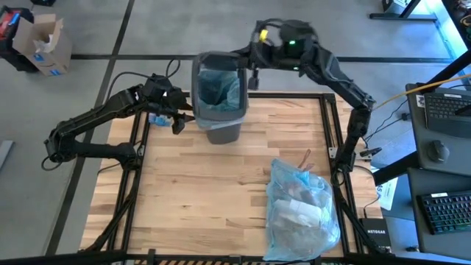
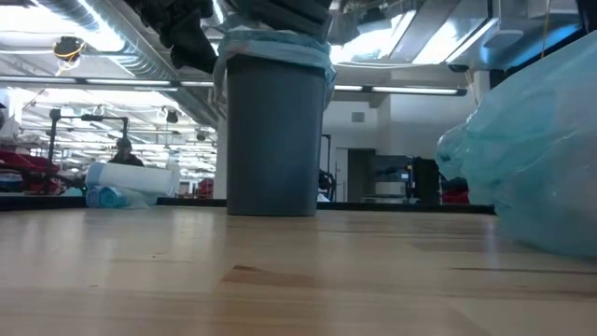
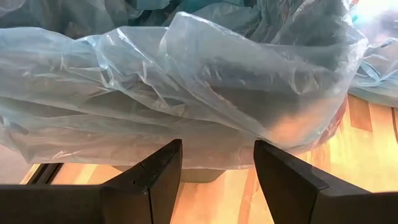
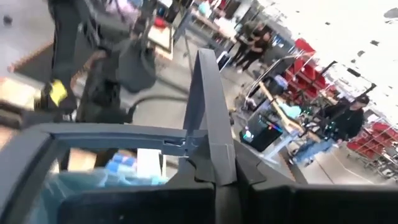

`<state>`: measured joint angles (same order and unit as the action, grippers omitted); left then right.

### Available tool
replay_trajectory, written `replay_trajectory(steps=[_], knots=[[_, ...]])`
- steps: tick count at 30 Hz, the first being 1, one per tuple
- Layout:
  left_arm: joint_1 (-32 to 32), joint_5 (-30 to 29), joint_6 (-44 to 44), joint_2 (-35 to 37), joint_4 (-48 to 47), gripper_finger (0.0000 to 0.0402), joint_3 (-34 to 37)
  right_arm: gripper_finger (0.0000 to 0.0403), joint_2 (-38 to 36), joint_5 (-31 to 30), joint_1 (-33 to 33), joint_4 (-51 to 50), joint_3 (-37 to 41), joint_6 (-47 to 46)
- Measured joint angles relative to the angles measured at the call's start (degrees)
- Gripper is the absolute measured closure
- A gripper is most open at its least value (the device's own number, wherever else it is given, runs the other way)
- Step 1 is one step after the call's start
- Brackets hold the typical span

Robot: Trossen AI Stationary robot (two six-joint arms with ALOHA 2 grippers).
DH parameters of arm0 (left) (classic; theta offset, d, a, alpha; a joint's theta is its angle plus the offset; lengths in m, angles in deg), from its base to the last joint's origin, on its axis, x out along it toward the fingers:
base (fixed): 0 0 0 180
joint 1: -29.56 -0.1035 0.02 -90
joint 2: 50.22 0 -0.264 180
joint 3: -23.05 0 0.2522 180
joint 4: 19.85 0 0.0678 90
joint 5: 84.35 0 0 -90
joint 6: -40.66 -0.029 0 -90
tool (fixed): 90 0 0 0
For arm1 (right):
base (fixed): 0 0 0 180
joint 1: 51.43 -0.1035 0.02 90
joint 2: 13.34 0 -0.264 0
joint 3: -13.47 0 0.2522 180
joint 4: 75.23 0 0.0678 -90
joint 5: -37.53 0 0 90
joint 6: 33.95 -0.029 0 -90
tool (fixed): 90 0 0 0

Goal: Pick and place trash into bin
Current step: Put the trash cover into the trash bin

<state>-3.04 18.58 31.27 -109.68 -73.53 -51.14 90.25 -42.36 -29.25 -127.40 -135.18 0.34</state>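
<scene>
The left arm reaches in from nine o'clock, elbow bent, its left gripper (image 1: 176, 116) hanging just beside the bin's (image 1: 223, 125) left wall, fingers (image 3: 149, 177) part open with nothing between them. The right arm arches over from two o'clock, and the right gripper (image 1: 252, 72) sits at the bin's far right rim, jaws pinched shut on the bin's open rim frame, which is tilted.

The bin stands at twelve o'clock on the table (image 1: 206, 191), lined with a blue liner (image 1: 219, 88). A big bag of trash (image 1: 302, 210) lies at five o'clock, well apart from it.

From the table-level camera the right gripper is cut off above the bin's top, and only there does a roll (image 2: 131, 177) show behind the bin. The left wrist camera sees mostly crumpled liner film. The bag's contents are hard to make out.
</scene>
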Motion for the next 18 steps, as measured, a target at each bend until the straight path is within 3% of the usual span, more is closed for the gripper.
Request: replay_trajectory(steps=[14, 18], knots=[[0.0, -0.02, 0.19, -0.02, -0.08, 0.0208, 0.0, 0.0388, 6.79, -0.79, -0.03, 2.43, 0.11, 6.75], [0.02, -0.02, 0.31, -0.02, -0.13, 0.0208, 0.0, 0.0387, 7.72, -3.84, -0.05, 2.39, 0.0, 6.73]])
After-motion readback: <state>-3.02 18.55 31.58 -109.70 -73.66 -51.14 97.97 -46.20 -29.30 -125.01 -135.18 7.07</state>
